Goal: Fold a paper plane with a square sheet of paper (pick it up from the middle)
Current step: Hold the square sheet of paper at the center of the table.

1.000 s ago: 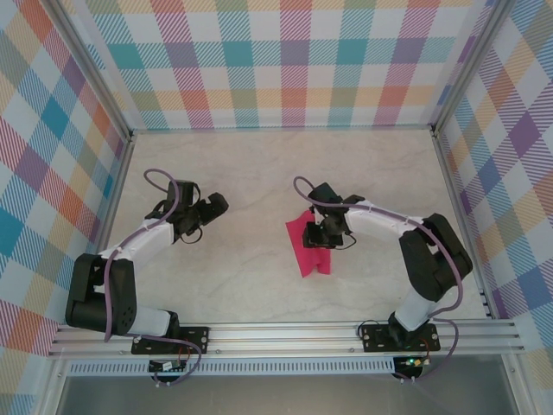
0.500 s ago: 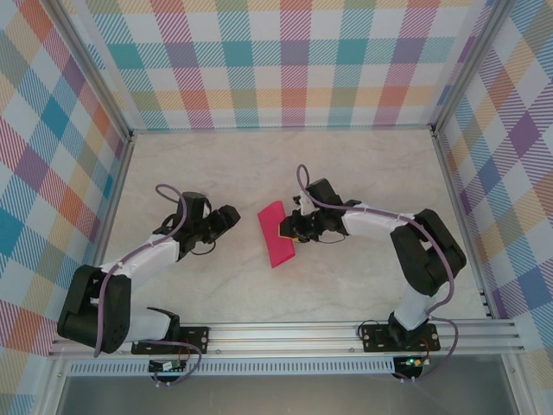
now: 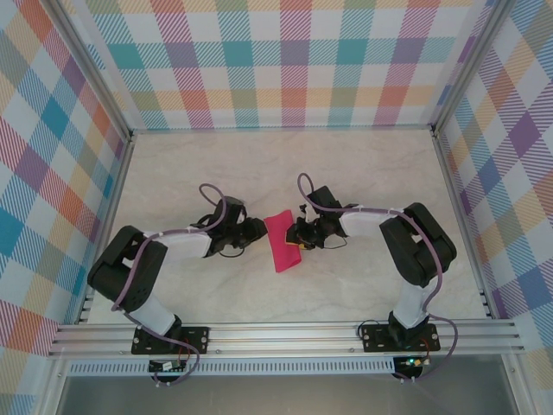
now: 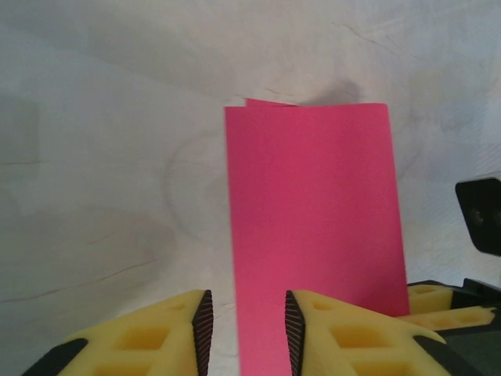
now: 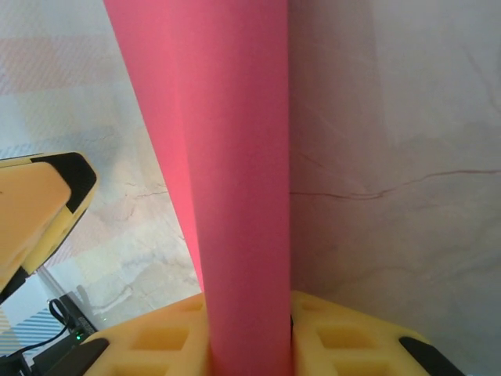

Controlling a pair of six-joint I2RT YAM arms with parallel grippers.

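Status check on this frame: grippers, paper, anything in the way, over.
Right gripper shut on the folded pink paper. Left gripper open, jaws straddling one paper edge, no pinch. No obstruction seen.

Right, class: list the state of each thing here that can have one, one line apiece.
square sheet of paper: folded into a rectangle, clamped in the right end effector.
right end effector: shut on the paper.
left end effector: open, paper's edge between its jaws, gap showing.

Pale marbled tabletop [image 3: 346, 173], plaid walls [image 3: 294, 60] around.
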